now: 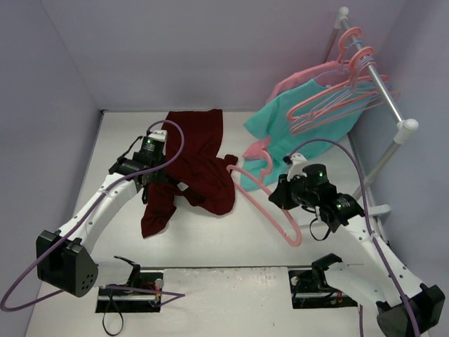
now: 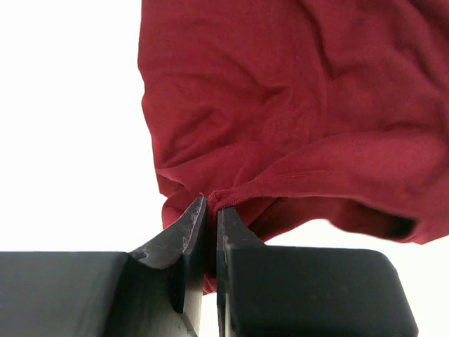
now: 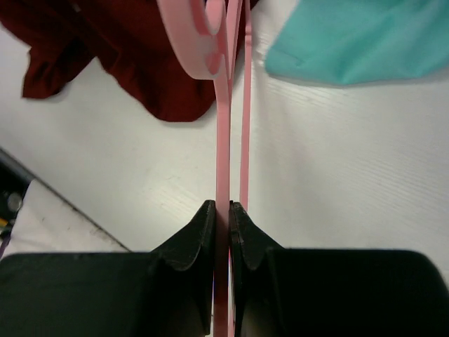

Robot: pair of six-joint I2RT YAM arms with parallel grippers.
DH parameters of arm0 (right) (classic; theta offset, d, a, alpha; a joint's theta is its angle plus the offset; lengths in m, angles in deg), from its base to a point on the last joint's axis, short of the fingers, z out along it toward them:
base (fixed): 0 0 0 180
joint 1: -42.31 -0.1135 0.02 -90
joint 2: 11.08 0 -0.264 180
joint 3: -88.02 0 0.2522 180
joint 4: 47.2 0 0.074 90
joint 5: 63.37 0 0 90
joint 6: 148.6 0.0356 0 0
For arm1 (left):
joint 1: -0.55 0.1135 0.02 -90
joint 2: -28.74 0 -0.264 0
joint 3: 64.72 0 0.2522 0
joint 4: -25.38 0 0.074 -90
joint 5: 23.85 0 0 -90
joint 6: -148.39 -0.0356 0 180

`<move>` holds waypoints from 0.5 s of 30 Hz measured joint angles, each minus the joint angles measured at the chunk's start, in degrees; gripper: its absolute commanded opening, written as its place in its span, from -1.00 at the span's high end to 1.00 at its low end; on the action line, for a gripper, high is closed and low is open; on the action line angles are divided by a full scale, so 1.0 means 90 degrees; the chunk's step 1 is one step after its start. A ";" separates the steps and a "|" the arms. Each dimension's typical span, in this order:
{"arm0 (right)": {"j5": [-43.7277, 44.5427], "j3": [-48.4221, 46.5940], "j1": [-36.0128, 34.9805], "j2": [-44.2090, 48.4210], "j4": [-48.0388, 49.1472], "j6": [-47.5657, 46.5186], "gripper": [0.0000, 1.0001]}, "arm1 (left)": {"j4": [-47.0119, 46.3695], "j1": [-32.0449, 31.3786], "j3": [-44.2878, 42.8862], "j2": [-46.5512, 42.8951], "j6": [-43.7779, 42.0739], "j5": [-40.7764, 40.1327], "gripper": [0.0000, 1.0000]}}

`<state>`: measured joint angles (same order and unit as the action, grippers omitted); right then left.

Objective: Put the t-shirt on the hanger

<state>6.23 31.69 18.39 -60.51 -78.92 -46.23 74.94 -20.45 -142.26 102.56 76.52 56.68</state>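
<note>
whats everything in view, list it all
t-shirt: one, maroon, crumpled on the table left of centre, an edge pinched by the left gripper
hanger: one, salmon pink, centre right, held by the right gripper
teal garment: one, teal, right rear, below the rack
pink garment: one, pink, behind the teal garment
spare hangers: several, pink, on the rack rail
rack: one, white with a silver rail, far right
table: one, white
arms: two, white and black, left and right
left gripper: black, shut on t-shirt
right gripper: black, shut on hanger
</note>
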 measured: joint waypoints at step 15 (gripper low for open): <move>-0.1871 -0.1757 -0.0354 -0.0478 -0.0027 -0.1323 1.00 | 0.0191 0.0603 -0.0787 0.0186 -0.0963 0.0417 1.00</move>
<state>-10.62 15.88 15.20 -64.81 -79.16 -58.14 76.66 -15.02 -149.35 104.23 67.85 60.43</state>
